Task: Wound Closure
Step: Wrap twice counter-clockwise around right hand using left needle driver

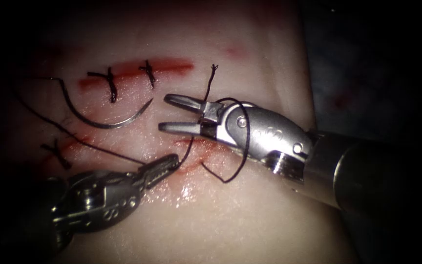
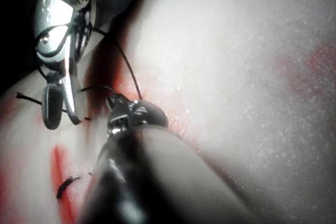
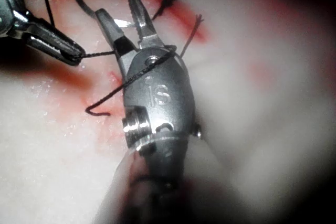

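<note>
- Right tool (image 1: 174,113): jaws apart, gripping nothing, thread (image 1: 242,146) looped around its wrist.
- Left tool (image 1: 164,165): jaws closed on the thread.
- Needle (image 1: 111,120): lying free on the tissue (image 1: 250,220), just beyond the right fingertips, below two finished stitches (image 1: 111,84).
- Probably knot tying; next calls for catching the short thread tail (image 1: 210,80).
- Open room toward the right tissue edge.

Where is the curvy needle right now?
The needle lies loose on the tissue in the endoscope view, just below the two upper stitches, left of the right pincer; neither pincer holds it.
</note>
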